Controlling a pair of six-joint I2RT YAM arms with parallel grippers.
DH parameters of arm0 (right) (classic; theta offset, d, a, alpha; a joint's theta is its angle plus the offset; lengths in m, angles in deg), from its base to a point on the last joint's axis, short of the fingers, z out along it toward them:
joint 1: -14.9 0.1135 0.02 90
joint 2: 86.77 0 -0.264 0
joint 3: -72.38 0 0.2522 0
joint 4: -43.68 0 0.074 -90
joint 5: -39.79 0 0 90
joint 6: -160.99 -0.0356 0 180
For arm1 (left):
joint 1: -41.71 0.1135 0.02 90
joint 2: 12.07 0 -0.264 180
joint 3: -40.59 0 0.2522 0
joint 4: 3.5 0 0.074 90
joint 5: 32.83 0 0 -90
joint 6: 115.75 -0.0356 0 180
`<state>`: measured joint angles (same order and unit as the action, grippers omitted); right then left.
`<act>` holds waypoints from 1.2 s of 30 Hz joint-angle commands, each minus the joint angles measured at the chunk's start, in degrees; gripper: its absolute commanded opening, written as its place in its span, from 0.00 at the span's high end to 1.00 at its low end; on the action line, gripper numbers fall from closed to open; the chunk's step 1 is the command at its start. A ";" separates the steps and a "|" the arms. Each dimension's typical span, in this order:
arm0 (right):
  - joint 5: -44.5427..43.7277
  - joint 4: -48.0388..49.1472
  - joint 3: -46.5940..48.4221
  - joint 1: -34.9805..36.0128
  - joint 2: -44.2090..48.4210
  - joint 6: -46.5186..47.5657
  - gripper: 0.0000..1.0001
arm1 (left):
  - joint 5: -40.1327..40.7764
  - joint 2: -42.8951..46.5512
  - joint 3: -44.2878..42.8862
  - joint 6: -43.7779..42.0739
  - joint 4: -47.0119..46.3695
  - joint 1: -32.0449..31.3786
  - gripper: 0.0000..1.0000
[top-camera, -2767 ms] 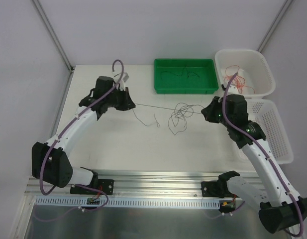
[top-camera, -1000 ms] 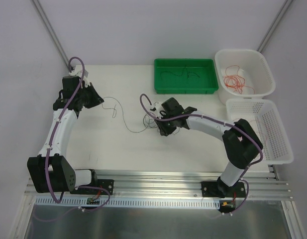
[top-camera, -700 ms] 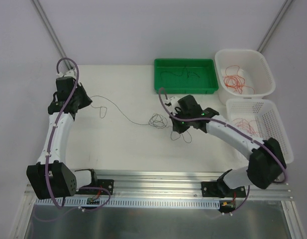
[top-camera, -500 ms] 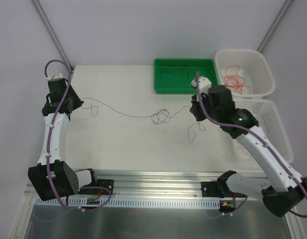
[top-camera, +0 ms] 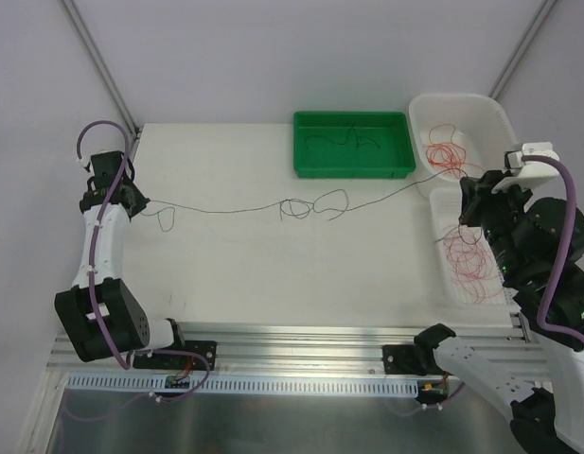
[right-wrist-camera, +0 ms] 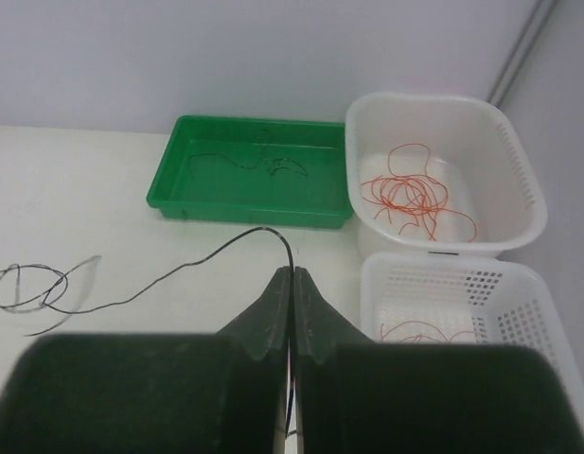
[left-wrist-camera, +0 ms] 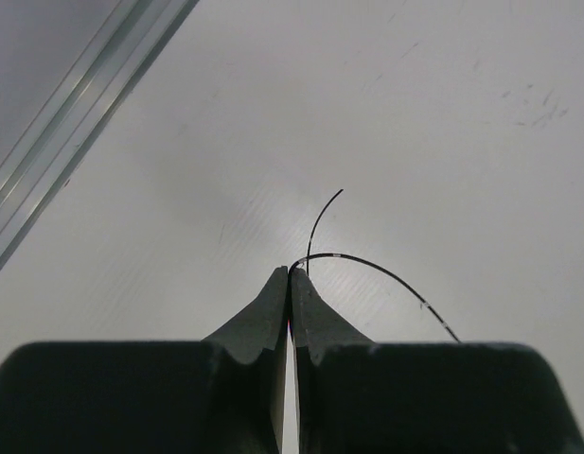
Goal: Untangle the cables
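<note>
We see two thin black cables (top-camera: 301,206), loosely tangled midway, held slack between the closed left gripper (left-wrist-camera: 289,274) and right gripper (right-wrist-camera: 292,274); a green tray (top-camera: 353,171) lies behind.

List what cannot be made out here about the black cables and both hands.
- Top view: black cable loops mid-table are too thin to tell a knot from a crossing.
- Right wrist view: right hand covers its cable's gripped end.
- Left wrist view: left hand hides where its cable runs on.
- Lower basket: right arm covers much from above; red cables uncountable.
</note>
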<state>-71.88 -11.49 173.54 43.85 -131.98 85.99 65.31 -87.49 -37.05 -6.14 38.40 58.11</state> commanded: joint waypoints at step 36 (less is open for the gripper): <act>9.62 10.36 2.70 -2.75 -13.67 -5.07 0.99 | -15.86 -10.89 -4.50 -2.83 1.92 -9.63 0.98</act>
<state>-66.09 -9.04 176.51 42.30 -144.07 81.97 58.05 -100.54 -39.10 -6.77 39.71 51.75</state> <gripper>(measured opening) 0.015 0.017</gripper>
